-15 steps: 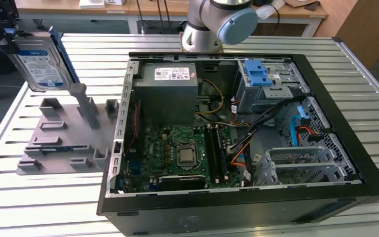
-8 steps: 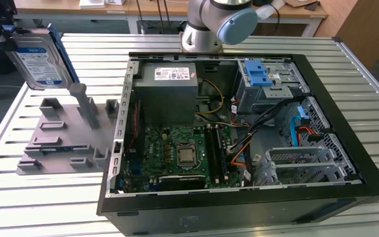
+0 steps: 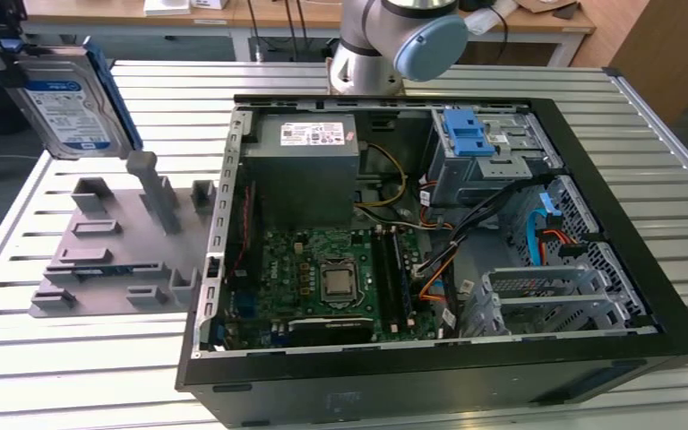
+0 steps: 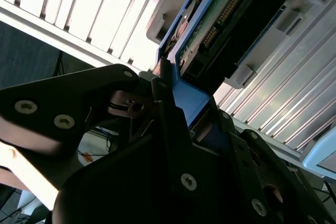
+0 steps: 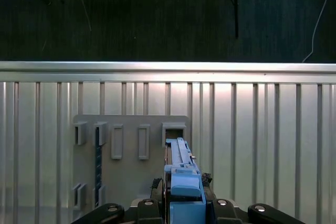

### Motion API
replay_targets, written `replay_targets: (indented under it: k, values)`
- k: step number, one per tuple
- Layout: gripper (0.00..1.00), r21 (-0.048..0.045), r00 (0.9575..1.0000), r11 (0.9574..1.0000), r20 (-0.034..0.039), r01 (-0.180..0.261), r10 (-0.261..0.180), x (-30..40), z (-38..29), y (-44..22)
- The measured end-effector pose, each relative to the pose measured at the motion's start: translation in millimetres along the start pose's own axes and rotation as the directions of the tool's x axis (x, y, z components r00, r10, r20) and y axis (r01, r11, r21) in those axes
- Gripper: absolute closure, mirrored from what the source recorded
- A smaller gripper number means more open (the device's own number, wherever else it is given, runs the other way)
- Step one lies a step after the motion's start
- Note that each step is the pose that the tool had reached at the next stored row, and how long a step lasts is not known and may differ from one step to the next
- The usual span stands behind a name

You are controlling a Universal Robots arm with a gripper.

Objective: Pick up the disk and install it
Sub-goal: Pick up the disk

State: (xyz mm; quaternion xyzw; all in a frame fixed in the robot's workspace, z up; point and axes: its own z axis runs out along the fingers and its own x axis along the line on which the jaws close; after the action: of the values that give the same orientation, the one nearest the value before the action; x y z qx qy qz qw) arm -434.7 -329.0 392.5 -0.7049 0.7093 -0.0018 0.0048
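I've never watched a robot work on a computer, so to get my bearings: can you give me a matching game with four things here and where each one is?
Things:
1. the disk
2. grey holder tray
3. power supply box
4. drive cage

Places:
A. inside the computer case, blue latch on top
B. flat on the slatted table, beside the case
C. lifted off the table, clamped in the gripper
D. inside the case, white sticker on top

Pairs: 1-C, 2-B, 3-D, 4-A
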Motion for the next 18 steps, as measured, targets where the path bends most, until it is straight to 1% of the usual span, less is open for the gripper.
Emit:
replay_targets:
  k: [18]
  values:
    - [0.64, 0.0000, 1.0000, 1.0000, 0.0000, 0.000, 0.000, -0.1, -15.6, -0.2]
